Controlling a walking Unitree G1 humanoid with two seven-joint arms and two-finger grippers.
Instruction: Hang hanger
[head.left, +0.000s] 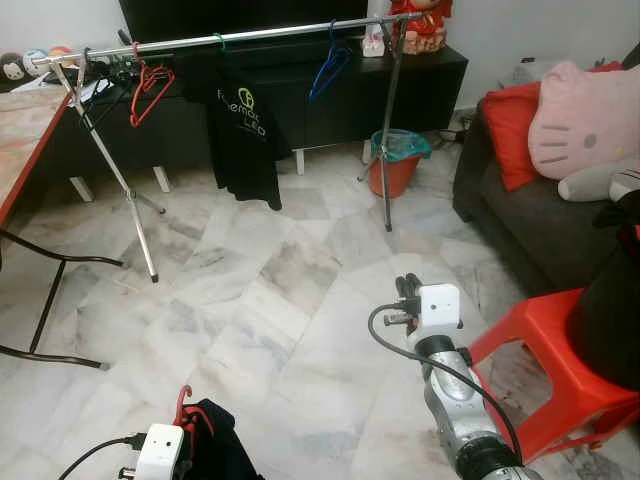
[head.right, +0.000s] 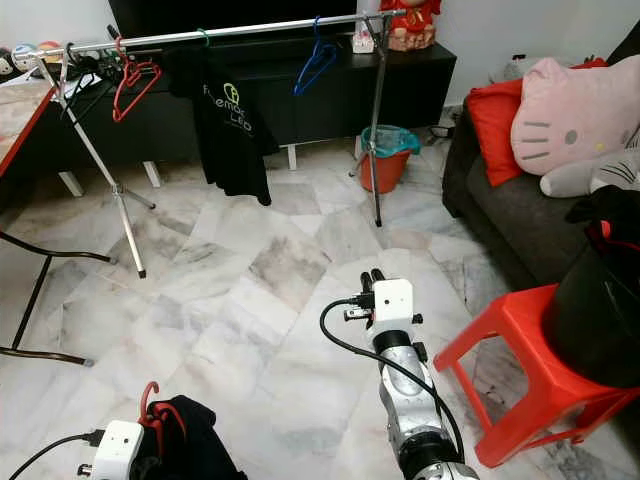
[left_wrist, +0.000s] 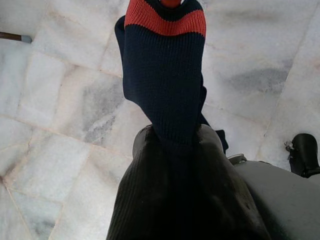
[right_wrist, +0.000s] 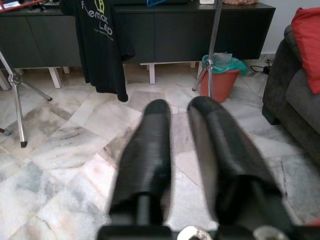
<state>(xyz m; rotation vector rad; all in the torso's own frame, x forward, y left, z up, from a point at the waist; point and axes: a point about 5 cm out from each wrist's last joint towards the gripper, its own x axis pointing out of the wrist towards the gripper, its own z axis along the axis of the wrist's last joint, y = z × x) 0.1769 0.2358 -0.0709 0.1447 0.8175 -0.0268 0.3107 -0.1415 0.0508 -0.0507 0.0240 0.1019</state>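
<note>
Hanger (head.left: 182, 405), red, with a dark navy garment (left_wrist: 165, 75) banded in orange-red, was held low over the marble floor (head.left: 270, 290) by the left tool (left_wrist: 175, 145), whose fingers were pressed onto the fabric. The right tool (right_wrist: 182, 112) was held out toward the clothes rail (head.left: 230, 36), its fingers slightly spread and pinching nothing. On the rail, a black T-shirt (head.left: 245, 140), a red hanger (head.left: 148, 92) and a blue hanger (head.left: 328, 68) were seen.
</note>
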